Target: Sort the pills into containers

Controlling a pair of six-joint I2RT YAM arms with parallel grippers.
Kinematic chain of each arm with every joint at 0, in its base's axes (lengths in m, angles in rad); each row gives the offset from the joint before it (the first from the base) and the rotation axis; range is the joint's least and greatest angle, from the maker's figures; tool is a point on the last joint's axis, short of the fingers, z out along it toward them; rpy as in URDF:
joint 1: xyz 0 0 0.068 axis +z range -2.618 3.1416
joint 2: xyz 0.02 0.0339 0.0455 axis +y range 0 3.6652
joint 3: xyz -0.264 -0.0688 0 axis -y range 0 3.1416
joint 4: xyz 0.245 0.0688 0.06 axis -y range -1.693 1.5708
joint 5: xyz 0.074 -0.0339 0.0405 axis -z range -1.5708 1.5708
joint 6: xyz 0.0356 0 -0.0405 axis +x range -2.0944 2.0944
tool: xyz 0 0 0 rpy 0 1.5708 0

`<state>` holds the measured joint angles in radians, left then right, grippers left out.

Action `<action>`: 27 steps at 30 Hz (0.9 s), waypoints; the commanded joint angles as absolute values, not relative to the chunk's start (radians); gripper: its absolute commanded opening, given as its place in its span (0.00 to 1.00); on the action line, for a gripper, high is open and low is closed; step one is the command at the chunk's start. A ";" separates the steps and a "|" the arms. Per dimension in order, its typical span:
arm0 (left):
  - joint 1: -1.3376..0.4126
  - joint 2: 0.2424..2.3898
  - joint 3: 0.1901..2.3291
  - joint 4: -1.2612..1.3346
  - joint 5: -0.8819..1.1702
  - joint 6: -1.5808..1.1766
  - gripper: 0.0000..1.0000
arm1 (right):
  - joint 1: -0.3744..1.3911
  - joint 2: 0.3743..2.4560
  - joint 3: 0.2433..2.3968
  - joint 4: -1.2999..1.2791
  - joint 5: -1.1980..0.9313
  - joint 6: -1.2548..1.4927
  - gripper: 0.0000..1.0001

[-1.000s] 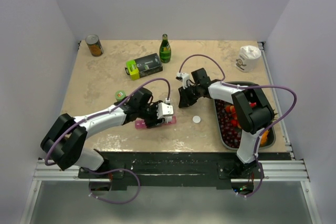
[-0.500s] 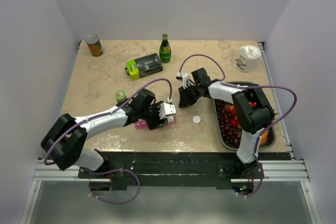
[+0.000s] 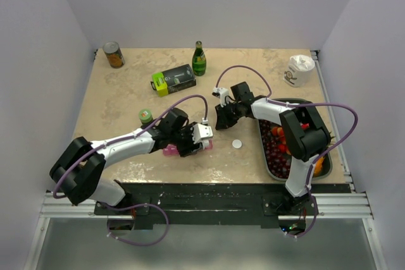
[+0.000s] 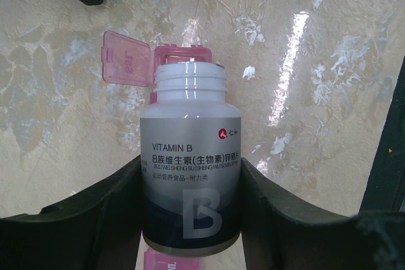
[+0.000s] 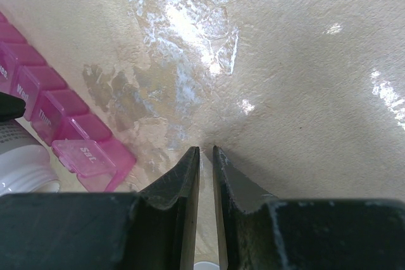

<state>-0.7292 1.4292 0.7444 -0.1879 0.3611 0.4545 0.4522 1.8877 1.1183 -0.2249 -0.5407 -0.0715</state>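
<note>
Table [image 3: 126,93]: tin can [image 3: 113,54] back left; green bottle [image 3: 199,59] back centre, black-and-green box [image 3: 173,79] near it; white cup [image 3: 299,69] back right; fruit tray [image 3: 264,153] right.

Translucent pink plastic containers [image 5: 57,105], glossy marbled tabletop [image 5: 304,93]

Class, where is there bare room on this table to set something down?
Bare: back strip between green bottle and white cup; left side in front of the can. Crowded: front middle, around organiser, cap and tray.
</note>
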 commanded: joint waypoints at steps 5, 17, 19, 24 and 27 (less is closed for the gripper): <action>-0.749 1.436 0.779 -0.166 0.336 0.407 0.00 | 0.451 1.876 1.157 -0.225 -0.535 -0.089 0.19; -0.767 1.445 0.795 -0.183 0.302 0.376 0.00 | 0.451 1.882 1.158 -0.227 -0.531 -0.089 0.19; -0.769 1.448 0.801 -0.187 0.291 0.371 0.00 | 0.449 1.882 1.160 -0.227 -0.531 -0.089 0.19; -0.776 1.456 0.808 -0.196 0.279 0.359 0.00 | 0.449 1.882 1.160 -0.227 -0.531 -0.091 0.19; -0.784 1.460 0.815 -0.206 0.267 0.357 0.00 | 0.451 1.884 1.160 -0.227 -0.531 -0.091 0.19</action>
